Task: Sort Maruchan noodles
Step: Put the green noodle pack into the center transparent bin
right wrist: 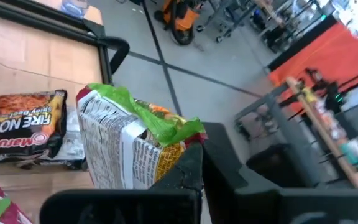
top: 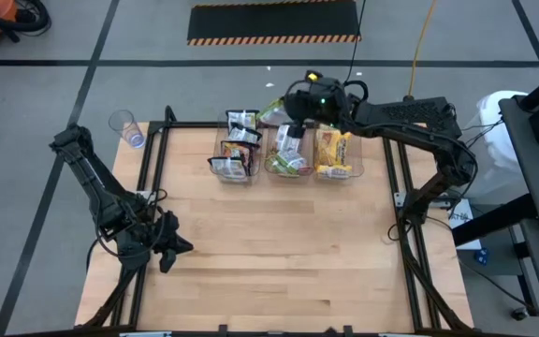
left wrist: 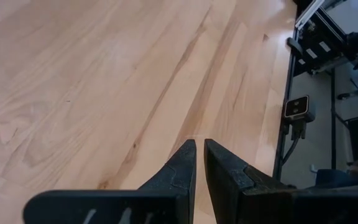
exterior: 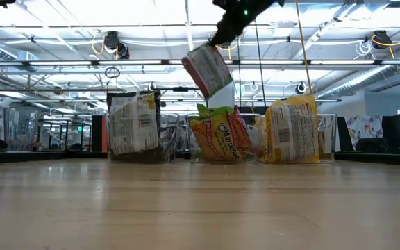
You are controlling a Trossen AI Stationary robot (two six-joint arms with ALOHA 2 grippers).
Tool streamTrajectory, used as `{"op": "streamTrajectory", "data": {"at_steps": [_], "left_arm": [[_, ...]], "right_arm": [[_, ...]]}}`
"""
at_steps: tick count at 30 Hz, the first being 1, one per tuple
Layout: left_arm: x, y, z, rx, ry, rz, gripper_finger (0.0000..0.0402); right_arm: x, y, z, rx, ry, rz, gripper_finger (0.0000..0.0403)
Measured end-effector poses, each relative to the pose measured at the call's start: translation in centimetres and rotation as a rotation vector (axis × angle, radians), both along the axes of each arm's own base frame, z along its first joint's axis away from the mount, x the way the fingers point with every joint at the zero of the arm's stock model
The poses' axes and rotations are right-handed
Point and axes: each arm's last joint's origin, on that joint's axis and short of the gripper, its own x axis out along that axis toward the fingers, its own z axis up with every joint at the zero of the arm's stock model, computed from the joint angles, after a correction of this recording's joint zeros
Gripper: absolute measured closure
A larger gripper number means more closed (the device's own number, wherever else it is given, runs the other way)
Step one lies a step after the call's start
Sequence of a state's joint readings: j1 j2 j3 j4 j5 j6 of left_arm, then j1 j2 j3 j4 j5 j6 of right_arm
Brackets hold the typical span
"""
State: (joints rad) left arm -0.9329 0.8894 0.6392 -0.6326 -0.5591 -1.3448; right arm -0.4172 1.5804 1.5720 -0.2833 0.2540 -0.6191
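My right gripper [top: 296,122] hangs over the far row of three clear bins, shut on a green-edged Maruchan packet [exterior: 209,69] with a white printed back [right wrist: 114,146]. Below the packet, the middle bin [top: 288,161] holds green-edged packets standing on edge. The left bin [top: 237,154] holds dark packets [exterior: 134,125] and the right bin [top: 333,154] holds yellow ones [exterior: 292,130]. My left gripper [top: 171,248] waits low over the table's near left part, its fingers [left wrist: 199,155] shut on nothing. My right gripper pinches the green-edged packet by its crimped green end [right wrist: 173,134] between the two fingers, coming in nearly level from the side. The packet hangs tilted below the fingers [exterior: 222,36], lifted clear above the packets in the middle bin.
A clear plastic cup [top: 124,124] stands beyond the table's far left corner. Black frame rails [top: 157,159] run along the table's left and right sides. Bare wood [top: 279,243] spreads across the middle and near part of the table.
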Motion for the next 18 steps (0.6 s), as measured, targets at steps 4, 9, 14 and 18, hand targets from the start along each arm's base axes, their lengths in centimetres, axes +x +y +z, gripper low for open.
{"op": "streamTrajectory", "data": {"at_steps": [4,9,14,18], "left_arm": [[0.0,0.0,0.0,0.003,0.0,-0.003,0.0364],[0.0,0.0,0.0,0.004,0.0,-0.003,0.0364],[0.0,0.0,0.0,0.005,0.001,-0.004,0.0364],[0.0,0.0,0.0,0.007,0.001,-0.004,0.0364]], "right_arm": [[-0.7,-1.6,-2.0,0.066,0.005,-0.025,0.0403],[-1.2,-2.3,-5.3,0.144,0.02,-0.025,0.0403],[-1.2,-2.2,-8.5,0.22,-0.07,-0.011,0.0403],[-1.1,-1.5,-10.4,0.271,-0.135,0.004,0.0403]]}}
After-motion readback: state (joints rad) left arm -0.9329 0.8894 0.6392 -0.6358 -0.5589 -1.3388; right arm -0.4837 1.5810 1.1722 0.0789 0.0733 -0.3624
